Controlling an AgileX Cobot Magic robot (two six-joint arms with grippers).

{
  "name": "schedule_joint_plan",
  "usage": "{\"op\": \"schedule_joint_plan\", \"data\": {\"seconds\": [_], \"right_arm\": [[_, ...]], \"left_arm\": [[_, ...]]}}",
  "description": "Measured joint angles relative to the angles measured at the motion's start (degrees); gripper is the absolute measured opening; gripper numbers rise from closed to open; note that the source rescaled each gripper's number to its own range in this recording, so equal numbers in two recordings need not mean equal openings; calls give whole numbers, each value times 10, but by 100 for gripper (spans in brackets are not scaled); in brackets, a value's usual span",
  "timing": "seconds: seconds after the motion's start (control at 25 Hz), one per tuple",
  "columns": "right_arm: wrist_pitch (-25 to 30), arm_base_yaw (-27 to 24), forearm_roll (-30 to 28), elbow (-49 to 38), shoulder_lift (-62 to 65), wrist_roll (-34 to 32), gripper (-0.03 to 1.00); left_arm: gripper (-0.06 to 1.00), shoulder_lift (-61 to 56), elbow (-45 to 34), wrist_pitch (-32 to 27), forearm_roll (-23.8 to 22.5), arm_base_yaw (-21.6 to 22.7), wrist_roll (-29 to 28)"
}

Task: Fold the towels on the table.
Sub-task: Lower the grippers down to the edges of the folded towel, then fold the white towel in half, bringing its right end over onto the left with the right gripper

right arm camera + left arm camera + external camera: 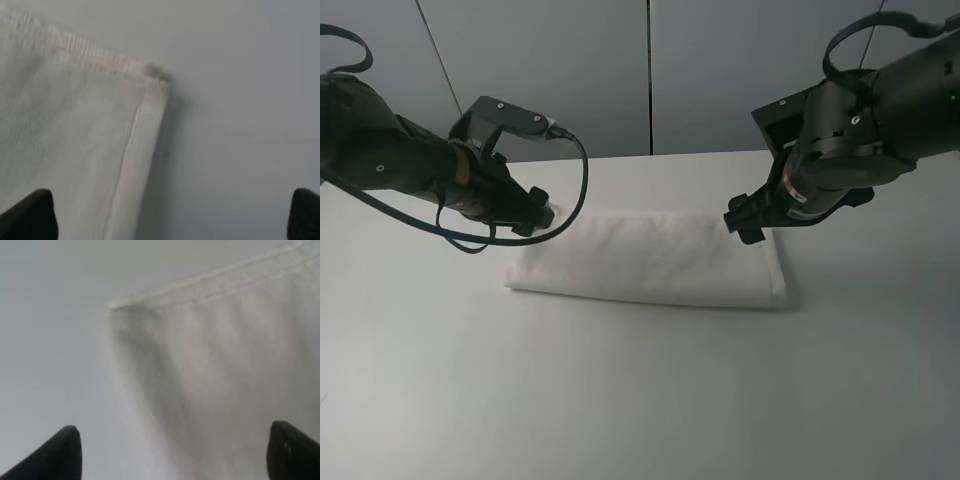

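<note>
The white towel (650,260) lies folded into a long band across the middle of the table (640,400). My left gripper (538,212) hovers at its far left corner, jaws spread wide and empty; the left wrist view shows that hemmed corner of the towel (210,355) between the two black fingertips (55,455). My right gripper (744,222) hangs over the far right corner, also open with nothing in it. In the right wrist view the towel (75,140) shows its stitched corner, with a fingertip (30,215) at each lower edge.
Grey wall panels (620,70) stand behind the table's far edge. A black cable (575,190) loops down from the left arm near the towel's left end. Bare tabletop spreads in front of the towel and to both sides.
</note>
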State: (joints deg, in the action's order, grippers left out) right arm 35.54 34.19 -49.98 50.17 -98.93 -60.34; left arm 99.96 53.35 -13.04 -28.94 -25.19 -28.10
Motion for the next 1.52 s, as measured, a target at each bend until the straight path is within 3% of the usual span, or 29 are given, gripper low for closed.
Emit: {"op": "schedule_joint_plan", "data": {"seconds": [0.12,0.32,0.48,0.92,1.32,1.52], "right_arm": [[2,-19,120,23,-1,84,99],[17,-86,336,73,-1,279,99],[41,-106,376,86,-1,335,99],[75,-108,390,88,-17,360,99],[79,-109,420,92,-18,367,99],[110,-110,428,137,-45,375,99]], "left_arm": [[96,14,46,-80,53,13,28],[96,55,122,-184,224,48,167],[96,91,160,-215,309,81,250],[96,202,247,-287,328,97,281],[96,262,297,-314,329,97,281],[96,270,302,-315,329,97,281]]}}
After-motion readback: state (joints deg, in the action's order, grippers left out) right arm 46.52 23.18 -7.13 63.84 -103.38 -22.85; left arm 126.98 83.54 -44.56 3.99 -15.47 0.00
